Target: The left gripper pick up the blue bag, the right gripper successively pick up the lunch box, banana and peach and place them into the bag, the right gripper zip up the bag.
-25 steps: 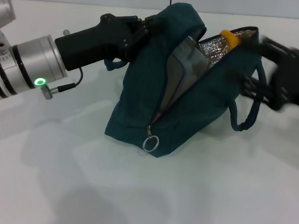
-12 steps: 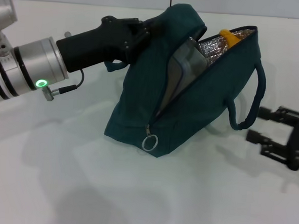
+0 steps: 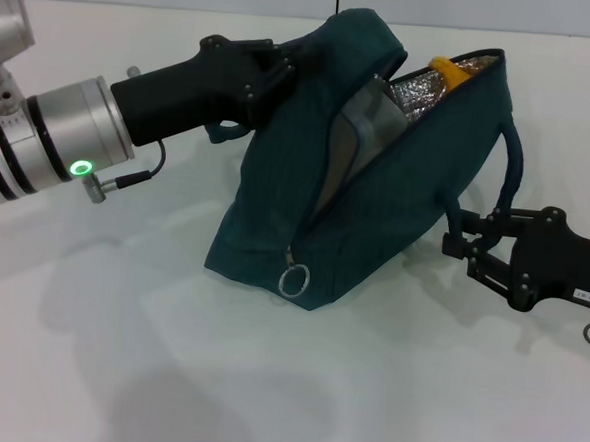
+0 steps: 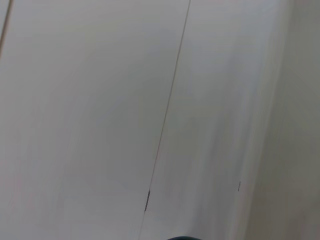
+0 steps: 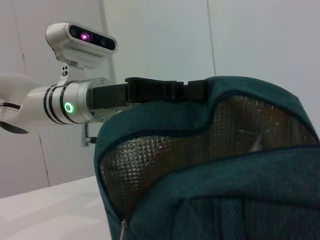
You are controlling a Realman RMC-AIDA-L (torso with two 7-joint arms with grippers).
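Observation:
The blue bag stands tilted on the white table, zipper open, silver lining showing. My left gripper is shut on its top edge and holds it up. The banana pokes out at the far end of the opening. A pale grey shape lies inside; I cannot tell if it is the lunch box. The peach is not in view. The ring pull hangs at the zipper's low near end. My right gripper is closing, low beside the bag's right side, on the handle loop. The right wrist view shows the bag and its lining close up.
The white table spreads around the bag. The left arm reaches in from the left, also showing in the right wrist view. The left wrist view shows only a pale wall.
My right gripper has left the bag's opening, dropped to the table at the right, then moved left to the bag's side by the handle. The bag and left gripper have hardly moved.

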